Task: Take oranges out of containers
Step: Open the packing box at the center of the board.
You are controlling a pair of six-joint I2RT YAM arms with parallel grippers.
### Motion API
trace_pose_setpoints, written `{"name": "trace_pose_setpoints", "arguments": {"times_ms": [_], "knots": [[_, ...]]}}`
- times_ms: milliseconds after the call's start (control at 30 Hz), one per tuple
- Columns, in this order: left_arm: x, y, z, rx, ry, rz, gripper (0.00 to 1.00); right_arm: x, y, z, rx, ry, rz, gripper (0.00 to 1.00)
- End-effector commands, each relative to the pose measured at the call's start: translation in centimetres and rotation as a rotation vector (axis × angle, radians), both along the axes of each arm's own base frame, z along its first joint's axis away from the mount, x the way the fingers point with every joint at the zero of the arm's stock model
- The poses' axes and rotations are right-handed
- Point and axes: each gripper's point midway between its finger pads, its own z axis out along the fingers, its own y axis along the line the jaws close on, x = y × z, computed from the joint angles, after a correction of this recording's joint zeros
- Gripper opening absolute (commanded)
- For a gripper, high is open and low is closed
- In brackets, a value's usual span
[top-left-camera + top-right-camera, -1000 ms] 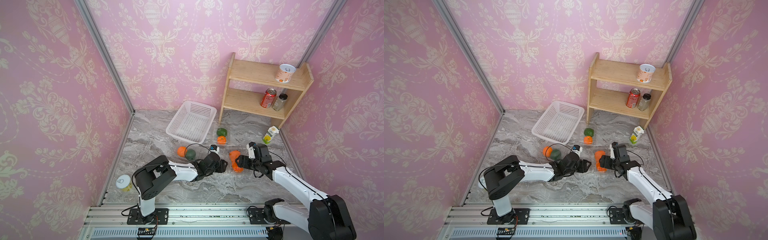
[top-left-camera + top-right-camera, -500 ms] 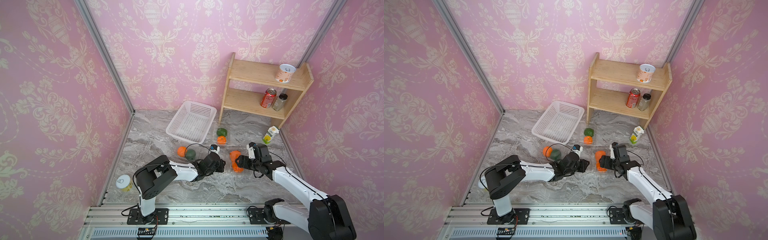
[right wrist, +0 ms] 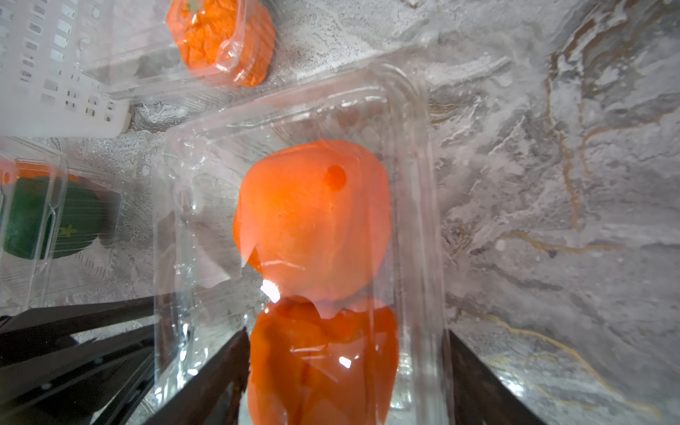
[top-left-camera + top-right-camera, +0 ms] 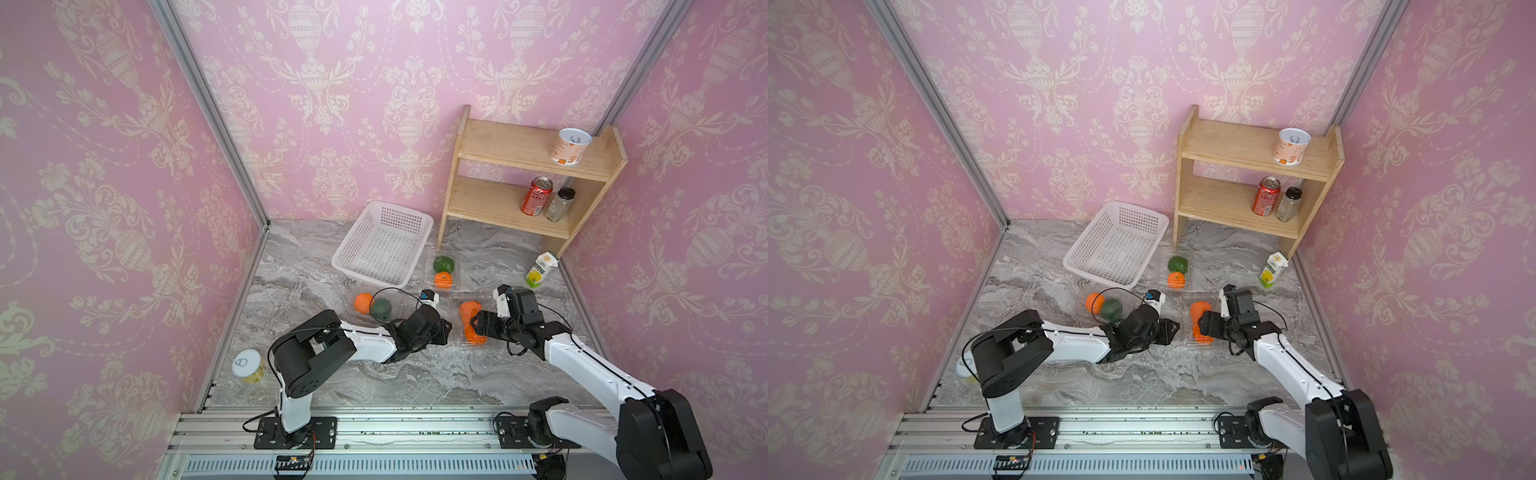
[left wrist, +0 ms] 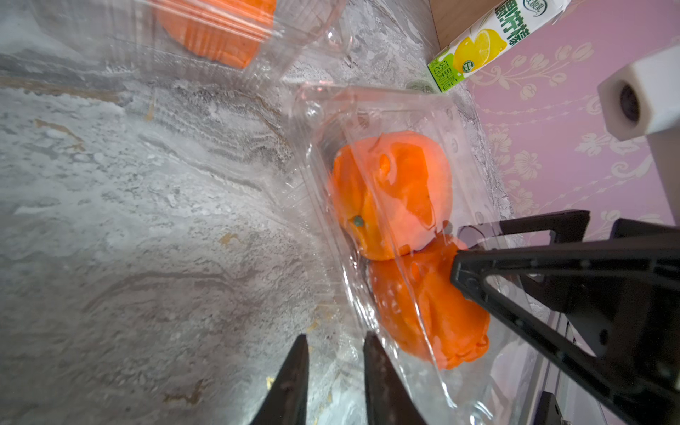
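- pincers meet at one clear tray (image 4: 1187, 343) in both top views: the left pincer (image 4: 448, 330) at one long side, the right pincer (image 4: 477, 325) reaching in from the opposite side. the stem orange (image 4: 467, 308) lies in that tray just ahead of the right pincer, and the near orange (image 4: 476, 338) lies partly under it. a third orange (image 4: 443, 280) sits beyond both pincers, and a fourth orange (image 4: 363, 302) on the far side of the left arm. jaw gaps are too small to read here.
- left wrist view: the left pincer (image 5: 335, 349) has its fingers a narrow gap apart, with the tray's thin rim at their tips; i cannot tell whether the rim is pinched. ahead of it the two oranges touch each other inside the tray. one finger (image 5: 478, 274) of the right pincer rests against the near orange (image 5: 423, 316).
- right wrist view: the right pincer (image 3: 347, 333) stands wide open, straddling the near orange. one finger is inside the tray against the fruit, the other outside the tray wall. the stem orange (image 3: 312, 220) lies straight ahead. the third orange (image 3: 217, 36) is farther ahead, inside a second tray (image 3: 147, 59).
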Motion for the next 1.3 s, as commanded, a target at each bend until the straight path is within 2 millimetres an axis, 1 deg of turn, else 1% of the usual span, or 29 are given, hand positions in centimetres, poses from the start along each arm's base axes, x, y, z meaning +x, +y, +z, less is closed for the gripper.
{"name": "trace_pose_setpoints", "arguments": {"times_ms": [0, 133, 300, 400, 633, 767, 800, 833, 1133, 1267], "knots": [[-0.7, 0.3, 0.0, -0.007, 0.02, -0.023, 0.27, -1.9, 0.0, -1.9, -0.021, 0.093, 0.015, 0.8], [-0.8, 0.8, 0.4, 0.012, 0.011, -0.02, 0.27, -1.9, 0.0, -1.9, -0.022, 0.092, 0.012, 0.8], [-0.8, 0.1, 0.0, 0.004, 0.025, -0.036, 0.27, -1.9, 0.0, -1.9, -0.022, 0.093, 0.012, 0.8], [-0.8, -0.3, 0.3, -0.026, 0.029, -0.037, 0.27, -1.9, 0.0, -1.9, -0.021, 0.093, 0.013, 0.8], [-0.7, 0.5, 1.2, -0.024, 0.002, -0.017, 0.26, -1.9, 0.0, -2.0, -0.023, 0.096, 0.016, 0.8], [-0.6, 0.5, 1.4, -0.015, -0.003, -0.02, 0.23, -1.9, 0.0, -2.0, -0.023, 0.097, 0.016, 0.8], [-0.6, 0.4, 1.4, -0.015, -0.002, -0.018, 0.2, -1.9, 0.0, -2.0, -0.023, 0.097, 0.016, 0.8], [-0.5, 0.4, 1.5, -0.016, -0.004, -0.016, 0.19, -1.9, 0.0, -2.0, -0.023, 0.096, 0.016, 0.8], [-0.6, 0.2, 1.6, -0.024, 0.001, -0.02, 0.2, -1.9, 0.0, -2.1, -0.024, 0.103, 0.016, 0.8], [-0.4, 1.0, 1.9, -0.008, -0.008, 0.005, 0.21, -1.9, 0.1, -2.1, -0.024, 0.103, 0.017, 0.8]]}}
